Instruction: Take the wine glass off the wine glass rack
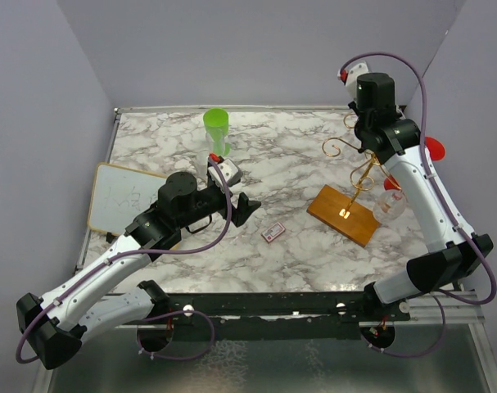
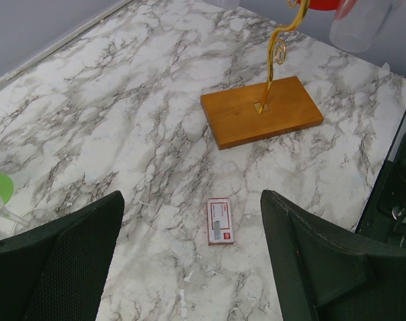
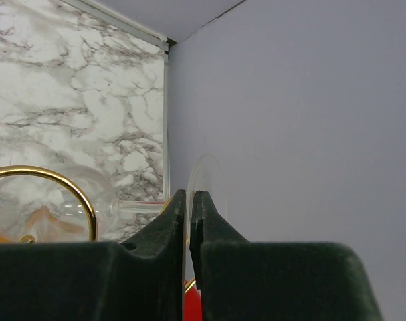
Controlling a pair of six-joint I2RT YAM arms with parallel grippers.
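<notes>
The wine glass rack [image 1: 359, 173] is thin gold wire on a brown wooden base [image 1: 344, 214], at the right of the table. A clear wine glass hangs on it with its bowl [image 1: 392, 205] down by the right arm. In the right wrist view my right gripper [image 3: 189, 200] is shut on the glass's thin clear foot [image 3: 211, 175]. The stem [image 3: 136, 206] runs left to the bowl [image 3: 52, 214], behind a gold loop [image 3: 62, 178]. My left gripper [image 2: 196, 267] is open and empty over the table's middle, apart from the rack [image 2: 276, 57].
A small red and white card [image 2: 220, 221] lies under the left gripper and shows in the top view [image 1: 273, 232]. A green cup [image 1: 216, 131] stands at the back. A whiteboard [image 1: 125, 196] lies at the left. A red glass [image 1: 434, 149] hangs by the right wall.
</notes>
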